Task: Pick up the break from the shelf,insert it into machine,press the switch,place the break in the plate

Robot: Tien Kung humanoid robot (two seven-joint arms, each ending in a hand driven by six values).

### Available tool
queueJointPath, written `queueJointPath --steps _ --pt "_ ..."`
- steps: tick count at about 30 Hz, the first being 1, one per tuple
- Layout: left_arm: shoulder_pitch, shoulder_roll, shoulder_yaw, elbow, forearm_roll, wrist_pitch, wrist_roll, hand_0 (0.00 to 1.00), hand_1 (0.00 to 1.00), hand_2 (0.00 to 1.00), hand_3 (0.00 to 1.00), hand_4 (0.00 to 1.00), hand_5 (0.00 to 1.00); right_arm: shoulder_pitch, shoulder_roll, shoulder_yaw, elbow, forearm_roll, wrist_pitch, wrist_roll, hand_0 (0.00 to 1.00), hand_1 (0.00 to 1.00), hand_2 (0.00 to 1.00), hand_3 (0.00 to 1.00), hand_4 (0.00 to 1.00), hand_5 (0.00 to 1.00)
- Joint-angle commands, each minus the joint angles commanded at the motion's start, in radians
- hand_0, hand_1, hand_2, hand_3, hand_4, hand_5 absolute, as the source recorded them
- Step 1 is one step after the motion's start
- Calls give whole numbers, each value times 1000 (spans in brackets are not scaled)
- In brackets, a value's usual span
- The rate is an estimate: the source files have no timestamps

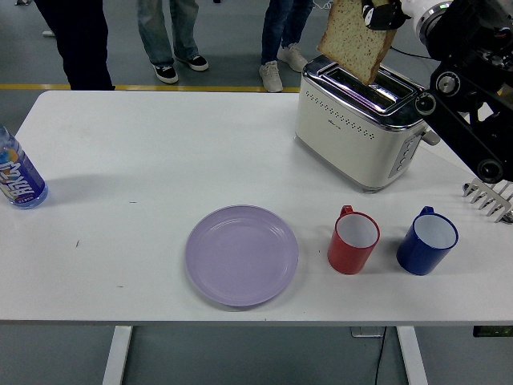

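Note:
A slice of brown bread (351,40) hangs tilted just above the slots of the cream and chrome toaster (358,120) at the back right of the table. My right hand (381,12) is shut on the slice's top right corner, at the picture's top edge. The black right arm (469,96) comes in from the right. A lilac plate (241,254) lies bare near the table's front middle. The left arm is out of view. The toaster's lever and buttons (407,154) face front right.
A red mug (353,240) and a blue mug (426,241) stand in front of the toaster. A white rack (490,195) sits at the right edge. A blue-labelled bottle (18,178) stands at the far left. Several people's legs (172,36) stand beyond the table.

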Motion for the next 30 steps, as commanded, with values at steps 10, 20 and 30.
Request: queueJointPath --steps 10,20,30 --pt "1 -1 0 0 -1 -1 0 335 440 589 718 591 998 -13 -13 -7 89 -11 6 -9 188 214 430 508 415 2" --pt "-4 0 6 0 -7 -1 -1 336 441 591 718 589 998 -26 -35 -18 172 -1 13 -21 182 212 429 506 417 2" --pt "-5 0 8 0 -10 -2 -2 336 441 591 718 588 998 -41 -48 -26 242 18 21 -30 181 211 429 505 422 2"
